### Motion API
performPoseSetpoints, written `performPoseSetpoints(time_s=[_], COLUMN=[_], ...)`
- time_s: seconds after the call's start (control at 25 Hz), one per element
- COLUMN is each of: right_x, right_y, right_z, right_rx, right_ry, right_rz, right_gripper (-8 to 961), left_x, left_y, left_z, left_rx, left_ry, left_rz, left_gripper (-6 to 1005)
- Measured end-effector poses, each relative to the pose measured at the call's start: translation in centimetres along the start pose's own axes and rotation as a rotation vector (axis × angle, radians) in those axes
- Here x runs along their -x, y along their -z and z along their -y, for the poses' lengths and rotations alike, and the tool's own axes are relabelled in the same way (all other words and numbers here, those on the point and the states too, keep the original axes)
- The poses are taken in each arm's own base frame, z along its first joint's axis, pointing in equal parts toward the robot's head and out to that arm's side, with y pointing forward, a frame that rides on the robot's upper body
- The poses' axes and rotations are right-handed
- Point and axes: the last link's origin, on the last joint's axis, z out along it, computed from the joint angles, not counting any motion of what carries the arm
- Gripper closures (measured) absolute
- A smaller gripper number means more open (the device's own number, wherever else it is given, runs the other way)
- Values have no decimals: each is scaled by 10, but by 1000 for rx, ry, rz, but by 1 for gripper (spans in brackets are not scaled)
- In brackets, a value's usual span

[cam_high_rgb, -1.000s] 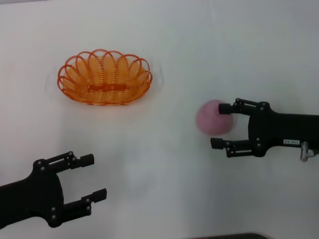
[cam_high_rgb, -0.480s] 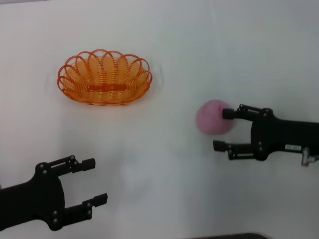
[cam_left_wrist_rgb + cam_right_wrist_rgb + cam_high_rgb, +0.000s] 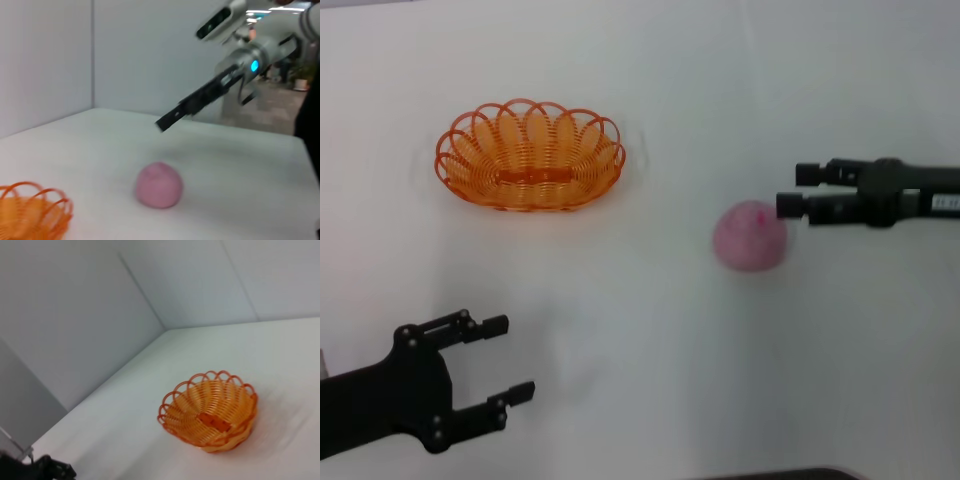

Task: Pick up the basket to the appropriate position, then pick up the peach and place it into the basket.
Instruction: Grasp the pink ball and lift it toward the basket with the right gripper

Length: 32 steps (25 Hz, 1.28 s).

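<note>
The orange wire basket (image 3: 530, 155) stands upright on the white table at the far left; it also shows in the right wrist view (image 3: 209, 411) and partly in the left wrist view (image 3: 33, 210). The pink peach (image 3: 750, 236) lies on the table right of centre, free of any grip; the left wrist view shows it too (image 3: 159, 184). My right gripper (image 3: 797, 189) is open and empty, raised just beyond and right of the peach, not touching it. My left gripper (image 3: 510, 358) is open and empty near the front left.
The white table (image 3: 650, 380) has pale walls behind it. The right arm (image 3: 200, 100) reaches in above the peach in the left wrist view. The left gripper (image 3: 45, 470) shows at the corner of the right wrist view.
My right gripper, which hovered over the peach's right edge, has lifted and drawn back, turning on its wrist. The peach stays on the table. The left arm has lowered slightly.
</note>
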Motion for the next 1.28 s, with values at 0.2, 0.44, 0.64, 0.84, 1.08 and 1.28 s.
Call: performPoseSetpoints(time_s=[0.2,0.44,0.64,0.84,1.08,1.28], right_x=[30,63,87,107,119,123], right_y=[4,2,-8,-25,-52,-67], right_z=[3,4,1,-6,-23,-30], right_rx=[-48,-150,-241,-328,-361,-368], right_ry=[-151,-252,-263,-205,-92,-54], right_rz=[-45,-216,-369,-528,-688,-723], right_gripper=[8,11,10,10,9,8], left_x=[2,1,0,-1,-2,-2], left_y=[-5,-7,-8,-9,-10,-10], left_z=[5,7,8,9,9,7], left_rx=[-23,-24,-28,-23,-16,-11], left_ry=[19,21,34,32,31,39], left_rz=[3,0,-9,-14,-20,-25], left_gripper=[293,291,293,292,292,291])
